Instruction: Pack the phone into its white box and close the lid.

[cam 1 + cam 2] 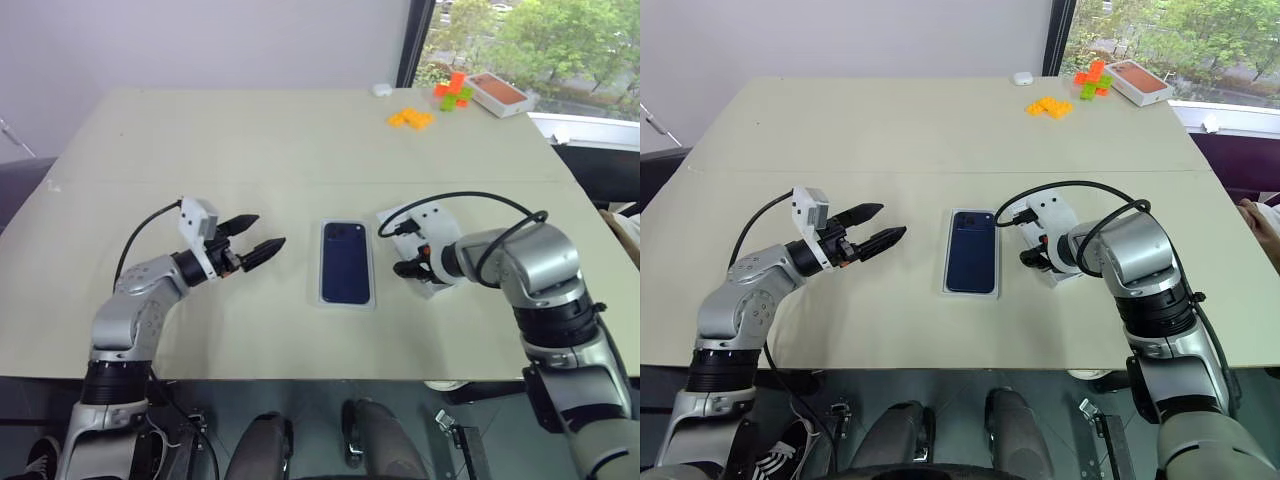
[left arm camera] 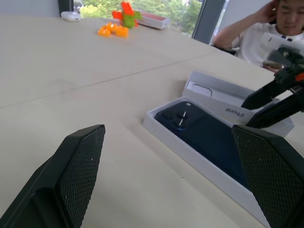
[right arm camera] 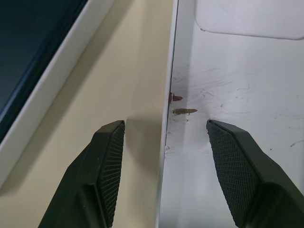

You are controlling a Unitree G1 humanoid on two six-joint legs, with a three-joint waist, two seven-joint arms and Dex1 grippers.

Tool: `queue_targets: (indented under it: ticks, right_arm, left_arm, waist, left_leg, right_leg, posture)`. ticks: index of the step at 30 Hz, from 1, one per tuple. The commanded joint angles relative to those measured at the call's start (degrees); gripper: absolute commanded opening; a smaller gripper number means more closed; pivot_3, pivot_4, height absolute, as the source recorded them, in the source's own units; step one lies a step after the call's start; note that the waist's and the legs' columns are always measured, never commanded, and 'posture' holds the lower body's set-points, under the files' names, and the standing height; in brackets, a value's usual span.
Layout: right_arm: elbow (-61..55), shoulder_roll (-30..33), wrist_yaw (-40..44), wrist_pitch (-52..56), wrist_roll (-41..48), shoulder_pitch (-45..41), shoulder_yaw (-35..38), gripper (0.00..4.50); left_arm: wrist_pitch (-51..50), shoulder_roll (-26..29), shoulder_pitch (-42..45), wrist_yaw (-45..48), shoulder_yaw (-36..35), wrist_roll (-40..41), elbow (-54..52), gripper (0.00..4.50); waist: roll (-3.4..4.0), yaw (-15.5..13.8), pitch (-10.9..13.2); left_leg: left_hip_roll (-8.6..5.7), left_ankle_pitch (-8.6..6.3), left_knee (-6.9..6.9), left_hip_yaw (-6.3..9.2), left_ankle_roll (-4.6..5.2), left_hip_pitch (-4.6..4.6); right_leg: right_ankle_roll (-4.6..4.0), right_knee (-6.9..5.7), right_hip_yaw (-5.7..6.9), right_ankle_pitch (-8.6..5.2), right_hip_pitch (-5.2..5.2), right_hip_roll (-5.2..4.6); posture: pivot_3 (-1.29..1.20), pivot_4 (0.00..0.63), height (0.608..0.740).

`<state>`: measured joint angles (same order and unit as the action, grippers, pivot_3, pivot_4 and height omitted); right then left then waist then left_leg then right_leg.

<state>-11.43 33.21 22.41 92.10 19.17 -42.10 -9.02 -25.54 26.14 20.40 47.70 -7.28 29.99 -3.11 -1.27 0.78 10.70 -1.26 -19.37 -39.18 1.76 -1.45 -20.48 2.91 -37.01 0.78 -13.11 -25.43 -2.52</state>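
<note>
The dark navy phone (image 1: pixel 346 262) lies back up inside the white box (image 1: pixel 347 304) at the middle of the table, its camera cluster at the far end. The lid (image 2: pixel 223 107) lies inside up just right of the box, its side wall lettered. My right gripper (image 1: pixel 402 248) points down over the lid's near-left wall and is open; in the right wrist view one finger (image 3: pixel 107 161) hangs over the table and the other (image 3: pixel 237 161) over the lid's white inside. My left gripper (image 1: pixel 268 230) hovers left of the box, open and holding nothing, pointing toward the phone.
Orange blocks (image 1: pixel 411 118), a red and green block cluster (image 1: pixel 453 92), an orange-topped box (image 1: pixel 497 93) and a small white object (image 1: pixel 382 90) sit at the table's far right corner. A seated person (image 2: pixel 266 33) is beyond the table's right side.
</note>
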Motion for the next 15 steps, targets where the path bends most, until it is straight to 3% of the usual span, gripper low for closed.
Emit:
queue_targets:
  ticks: [1,3,6,12,15]
  right_arm:
    - [0.1,0.9,0.0,-0.5,-0.1,-0.3,-1.1,2.35]
    - [0.1,0.8,0.2,-1.0,0.1,0.2,-1.4,1.58]
    - [-0.1,0.9,0.0,-2.3,-0.4,0.8,-2.0,0.06]
    - [-0.2,1.0,-0.6,-3.3,-0.8,0.9,-2.5,0.02]
    - [2.5,-1.5,-2.6,-3.9,-2.0,-1.4,1.0,0.02]
  left_arm:
    - [0.4,0.0,-0.3,-0.4,-0.3,0.6,-2.1,4.50]
    - [0.3,-0.1,-0.3,-0.7,-0.3,0.7,-2.3,4.50]
    - [0.2,-0.1,-0.3,-1.0,-0.3,0.7,-2.4,4.50]
    - [0.1,0.0,0.0,-1.3,-0.4,0.7,-2.2,4.50]
    - [0.3,0.2,0.1,-1.3,-0.4,0.5,-1.9,4.50]
  waist:
    - [0.00,0.0,0.0]
    - [0.00,0.0,0.0]
    - [-0.01,0.1,0.0]
    - [-0.02,0.1,0.0]
    - [-0.02,0.2,0.0]
  left_leg:
    - [0.00,0.00,0.00,0.00,0.00,0.00]
    - [0.00,0.00,0.00,0.00,0.00,0.00]
    - [0.00,0.00,0.00,0.00,0.00,0.01]
    - [0.00,0.01,-0.03,-0.01,0.01,0.07]
    - [0.00,0.02,-0.03,-0.01,0.02,0.09]
  right_leg:
    - [0.00,0.00,0.00,0.00,0.01,0.00]
    - [0.00,0.00,0.00,0.00,0.01,0.00]
    - [0.00,0.01,0.00,0.00,0.01,0.00]
    - [0.00,0.01,0.00,0.00,0.09,0.00]
    - [0.00,0.00,0.00,0.00,0.09,0.01]
  posture:
    - [0.00,0.150,0.740]
    - [0.00,0.150,0.740]
    - [0.00,0.150,0.740]
    - [0.00,0.150,0.740]
    - [0.00,0.150,0.740]
